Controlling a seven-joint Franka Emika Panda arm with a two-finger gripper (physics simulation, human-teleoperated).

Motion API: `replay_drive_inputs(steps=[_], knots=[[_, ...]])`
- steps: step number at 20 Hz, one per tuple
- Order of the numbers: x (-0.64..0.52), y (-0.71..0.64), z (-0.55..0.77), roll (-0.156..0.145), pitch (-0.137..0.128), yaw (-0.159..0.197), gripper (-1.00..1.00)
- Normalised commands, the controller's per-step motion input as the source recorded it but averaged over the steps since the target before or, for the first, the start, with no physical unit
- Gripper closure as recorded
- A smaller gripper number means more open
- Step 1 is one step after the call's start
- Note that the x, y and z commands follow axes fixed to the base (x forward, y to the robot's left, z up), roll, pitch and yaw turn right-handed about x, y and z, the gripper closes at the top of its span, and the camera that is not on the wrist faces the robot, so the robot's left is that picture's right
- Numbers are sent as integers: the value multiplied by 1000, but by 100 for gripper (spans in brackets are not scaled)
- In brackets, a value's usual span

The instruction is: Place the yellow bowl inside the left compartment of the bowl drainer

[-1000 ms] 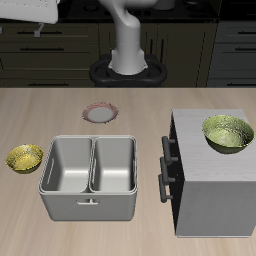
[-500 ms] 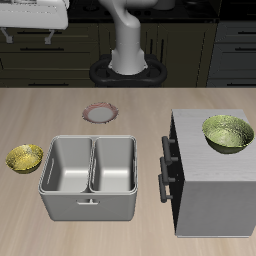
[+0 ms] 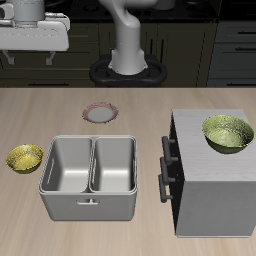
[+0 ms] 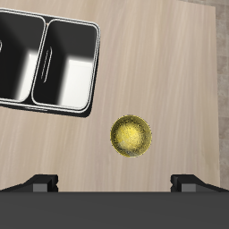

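Pale wooden surface [image 3: 140, 130] carries the yellow bowl [image 3: 25, 157] just beside the bowl drainer [image 3: 89, 178], while the tool [image 4: 114, 182] hangs high overhead, fingers apart and empty, seemingly lining up a grasp.

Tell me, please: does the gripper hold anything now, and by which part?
Nothing is held. The gripper is open, high above the table, and the yellow bowl sits untouched on the table beside the bowl drainer.
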Motion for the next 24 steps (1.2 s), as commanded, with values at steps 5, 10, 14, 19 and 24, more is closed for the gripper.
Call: replay_drive_inputs(steps=[5,10,14,19,24], knots=[[98,26,-252,19,-10,36,-100],[60,14,-259,8,10,-14,-100],[-4,-61,-258,-15,22,8,-100],[-40,-33,-230,-12,19,28,-100],[-63,-17,-180,-7,11,16,-100]])
